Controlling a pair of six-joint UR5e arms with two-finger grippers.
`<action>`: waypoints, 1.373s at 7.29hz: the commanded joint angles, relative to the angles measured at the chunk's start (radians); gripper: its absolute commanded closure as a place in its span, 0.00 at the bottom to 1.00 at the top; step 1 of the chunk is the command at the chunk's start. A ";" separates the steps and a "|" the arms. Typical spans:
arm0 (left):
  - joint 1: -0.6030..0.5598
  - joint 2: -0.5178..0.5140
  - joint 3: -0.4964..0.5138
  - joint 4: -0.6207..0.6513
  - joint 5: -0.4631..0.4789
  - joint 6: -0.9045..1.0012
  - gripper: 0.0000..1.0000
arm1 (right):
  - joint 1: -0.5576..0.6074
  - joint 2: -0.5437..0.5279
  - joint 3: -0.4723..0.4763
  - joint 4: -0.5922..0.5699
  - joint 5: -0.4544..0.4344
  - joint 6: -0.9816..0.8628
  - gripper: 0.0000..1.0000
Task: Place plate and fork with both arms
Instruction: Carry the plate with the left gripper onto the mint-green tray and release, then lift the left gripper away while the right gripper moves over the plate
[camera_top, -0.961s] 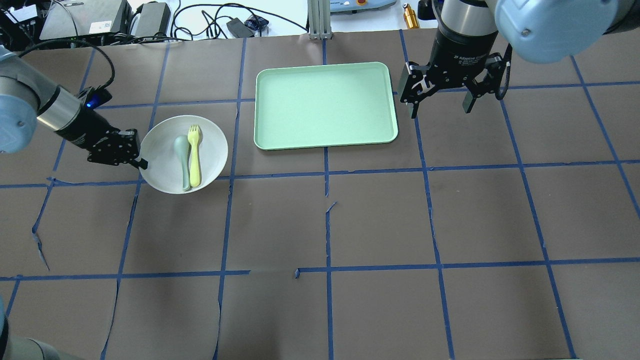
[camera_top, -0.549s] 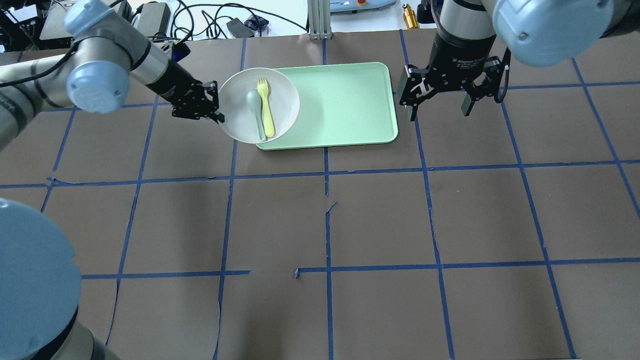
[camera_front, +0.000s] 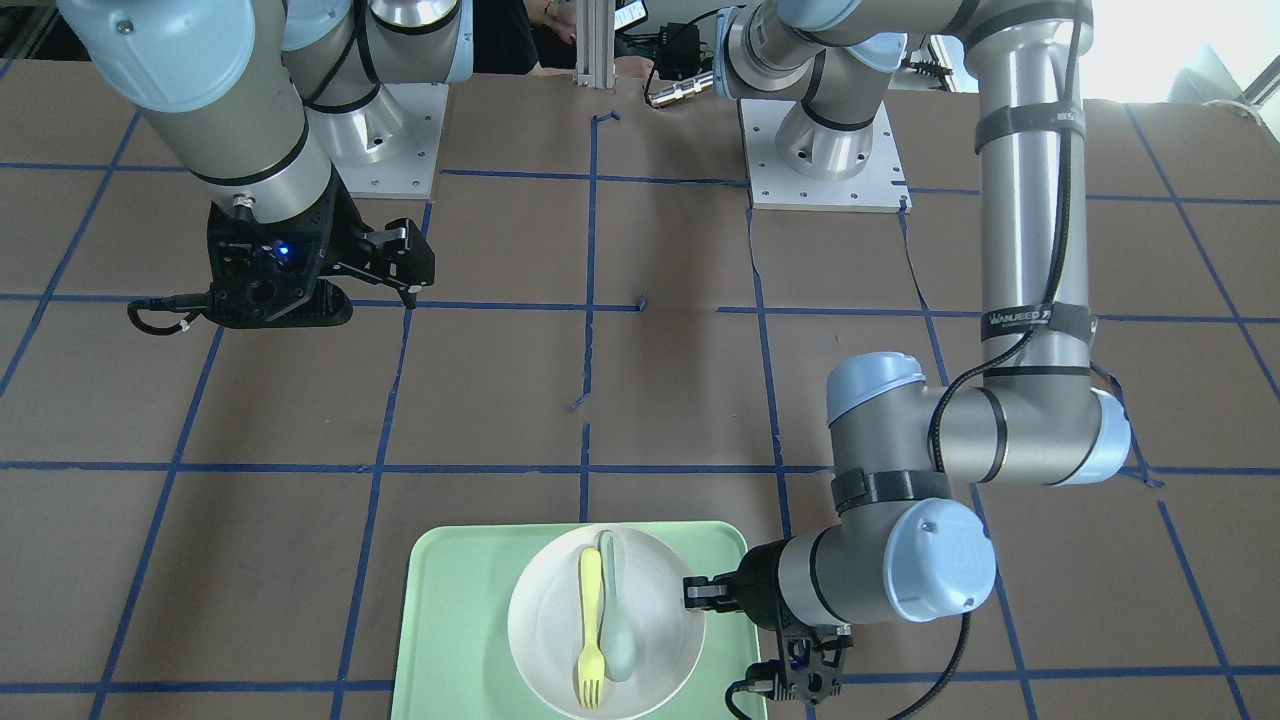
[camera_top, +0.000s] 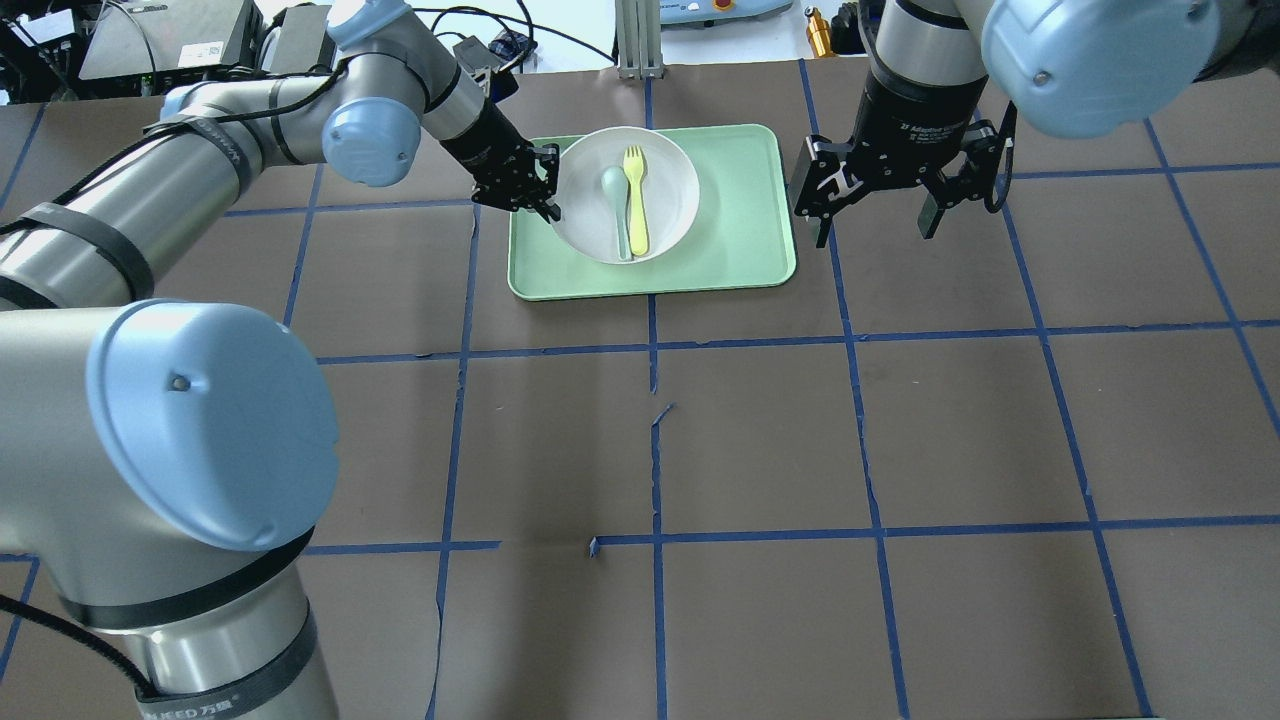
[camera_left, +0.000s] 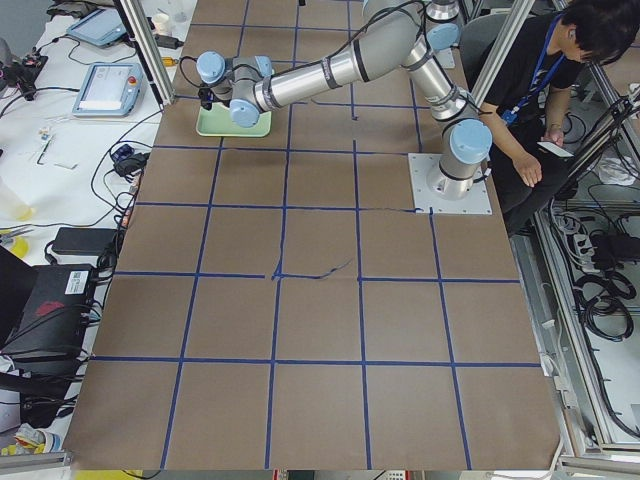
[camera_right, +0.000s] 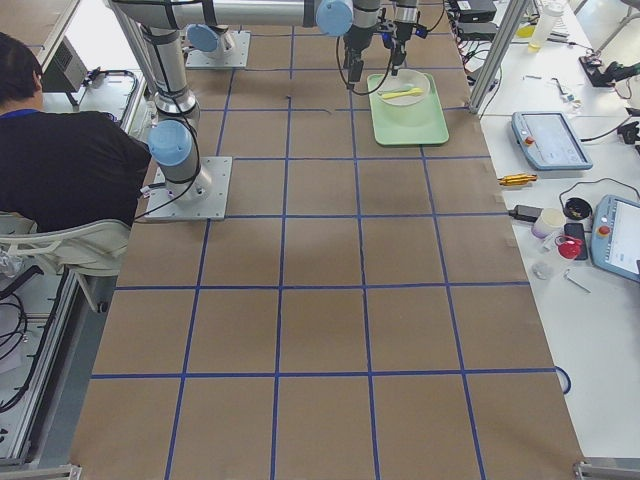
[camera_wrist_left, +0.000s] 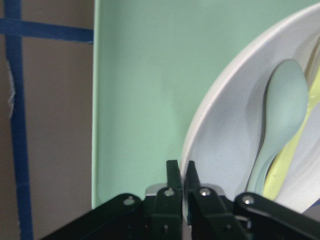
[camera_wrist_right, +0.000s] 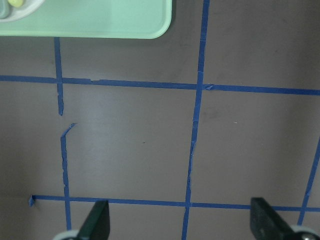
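Note:
The off-white plate (camera_top: 675, 190) is over the middle of the light-green tray (camera_top: 745, 225). The pale-yellow fork (camera_top: 636, 200) and a grey-green spoon (camera_top: 614, 205) lie side by side in it. My left gripper (camera_top: 548, 205) is shut on the plate's left rim. The left wrist view shows the closed fingers (camera_wrist_left: 172, 175) pinching the plate's rim (camera_wrist_left: 210, 125). My right gripper (camera_top: 876, 232) is open and empty above the table, just right of the tray. In the front-facing view the plate (camera_front: 545, 620) is held just above the tray (camera_front: 450, 620).
Brown paper with a blue tape grid (camera_top: 655, 350) covers the table. Cables and equipment (camera_top: 300, 40) lie beyond the far edge. A metal post (camera_top: 638, 40) stands behind the tray. The right wrist view shows the tray's corner (camera_wrist_right: 100, 22) and paper below.
My left arm has carried the plate with fork and spoon from the table at the left, to the right and away, onto the tray area. The right gripper has barely moved.

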 joint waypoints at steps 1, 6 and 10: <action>-0.045 -0.053 0.016 0.057 -0.001 -0.001 1.00 | 0.000 0.004 0.001 -0.002 0.003 0.000 0.00; -0.044 0.026 0.004 0.145 0.040 -0.004 0.00 | 0.009 0.088 -0.013 -0.261 0.006 0.000 0.00; 0.122 0.250 -0.033 -0.219 0.262 0.236 0.00 | 0.087 0.366 -0.143 -0.525 0.082 0.170 0.40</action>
